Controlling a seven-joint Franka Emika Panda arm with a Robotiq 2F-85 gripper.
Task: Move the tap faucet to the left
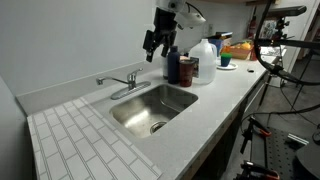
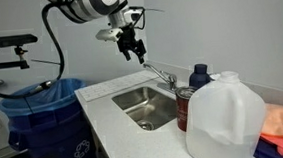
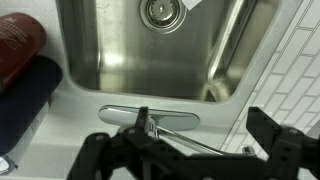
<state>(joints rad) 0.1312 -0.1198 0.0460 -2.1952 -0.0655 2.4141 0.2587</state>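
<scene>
Held black gripper [image 1: 153,47] [image 2: 133,52] [image 3: 190,155] spread wide, empty, aloft. Found small shiny chrome tap faucet [image 1: 125,81] [image 2: 159,75] [image 3: 150,117], thin-spouted, beneath, untouched, bordering smooth rectangular steel sink basin [image 1: 140,113] [image 3: 110,60]. Saw dark round bottles [image 1: 180,68] and translucent plastic jug [image 1: 204,55] [image 2: 224,118] lower, aside.

Soft, diffuse indoor light fills all 3 views, and its source cannot be told; the pale bench [image 1: 222,90] carries no hard shadows. Both exterior views are small and soft, with fine detail smeared. The steel sink basin [image 1: 155,108] gives dull grey reflections there, darker toward its near wall. In an exterior view the white plastic jug [image 2: 222,118] sits close to the lens, large and slightly out of focus, against a bright wall [image 2: 228,23]. In the wrist view the basin shows streaky glare, the chrome tap faucet [image 3: 150,117] glints, and the hand [image 3: 190,160] is dark and blurred along the bottom edge.
</scene>
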